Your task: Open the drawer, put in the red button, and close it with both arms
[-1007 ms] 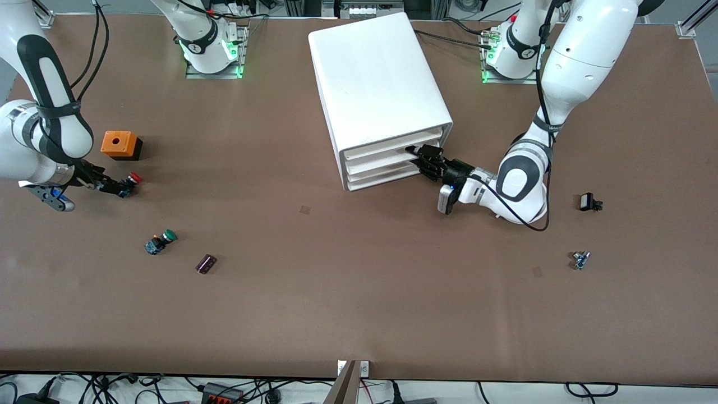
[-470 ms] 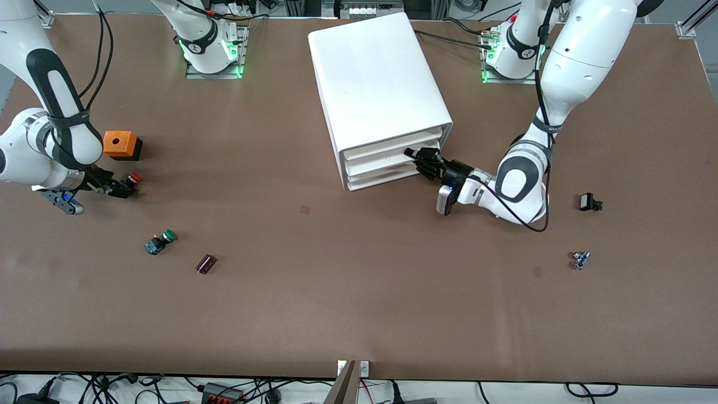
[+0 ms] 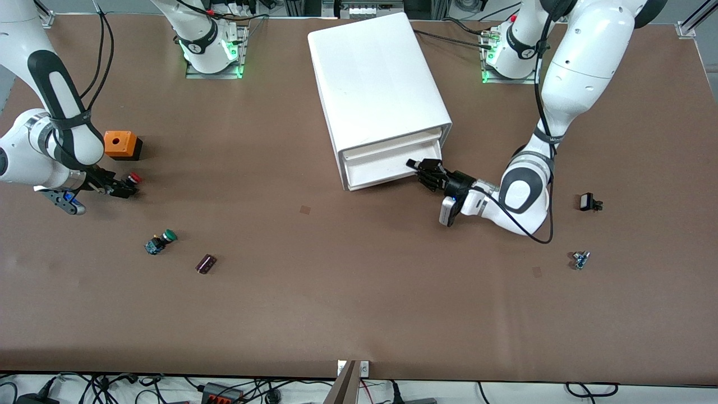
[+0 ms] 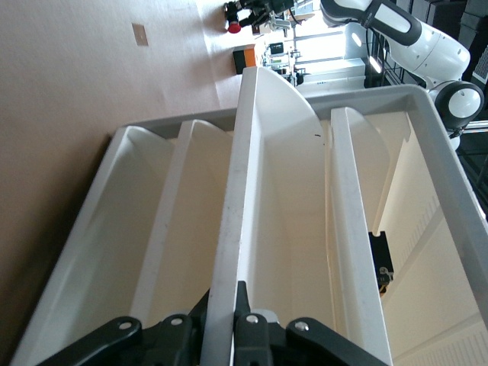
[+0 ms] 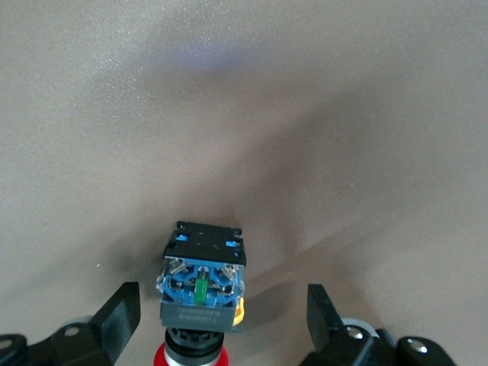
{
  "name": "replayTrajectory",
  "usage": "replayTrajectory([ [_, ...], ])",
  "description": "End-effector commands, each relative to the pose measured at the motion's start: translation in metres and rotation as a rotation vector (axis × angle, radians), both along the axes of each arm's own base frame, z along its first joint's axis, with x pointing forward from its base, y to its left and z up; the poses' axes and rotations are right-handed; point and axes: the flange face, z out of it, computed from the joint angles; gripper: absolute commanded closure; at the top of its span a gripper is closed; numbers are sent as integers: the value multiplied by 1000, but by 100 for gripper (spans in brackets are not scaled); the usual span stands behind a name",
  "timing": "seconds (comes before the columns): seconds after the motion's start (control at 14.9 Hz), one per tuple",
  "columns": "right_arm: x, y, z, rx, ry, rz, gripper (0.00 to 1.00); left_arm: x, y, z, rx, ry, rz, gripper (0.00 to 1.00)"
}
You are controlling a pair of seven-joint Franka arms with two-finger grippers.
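We see the left gripper (image 3: 414, 164) pinching the drawer (image 3: 387, 161) front, while the right gripper (image 3: 130, 188), fingers spread, straddles the red button (image 3: 133, 178) beside the orange cube.

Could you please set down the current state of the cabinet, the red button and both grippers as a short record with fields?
cabinet: big white boxy cabinet, four fronts
drawer: upper middle shallow white plastic drawer partly pulled out
left gripper: shut on the drawer's front edge
red button: small red-capped push-button lying on the brown table, near the orange cube
right gripper: open, fingers either side of the red button
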Motion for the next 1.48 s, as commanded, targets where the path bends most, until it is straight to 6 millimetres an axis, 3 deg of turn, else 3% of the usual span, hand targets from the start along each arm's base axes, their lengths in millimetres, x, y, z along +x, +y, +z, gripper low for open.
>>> replayTrajectory([
  [0.0,-2,1,-2,12,-3,-7,30,44,3,-23,18,-75,40,93],
  [0.2,-1,3,-2,13,-3,3,66,53,4,-18,35,-58,54,93],
  [0.34,2,6,-1,21,-6,36,83,64,15,-15,59,-65,68,93],
  [0.4,6,8,4,26,-15,75,95,65,21,-16,77,-71,64,90],
  [0.47,17,9,16,32,-29,120,100,65,21,-15,79,-70,63,86],
  [0.54,28,13,29,41,-19,149,100,66,22,-15,80,-71,66,73],
  [0.6,43,19,48,58,-1,185,100,65,21,-15,71,-85,62,21],
  [0.67,62,26,74,72,9,230,100,67,22,-9,67,-98,62,0],
  [0.81,102,53,136,79,9,314,100,73,35,-2,70,-95,83,0],
  [1.01,132,103,182,72,-21,405,100,77,39,15,76,-70,96,0],
  [1.28,156,209,238,64,-94,559,100,83,67,63,152,-1,79,0],
  [1.41,161,267,270,65,-134,643,100,84,68,85,210,21,79,0],
])
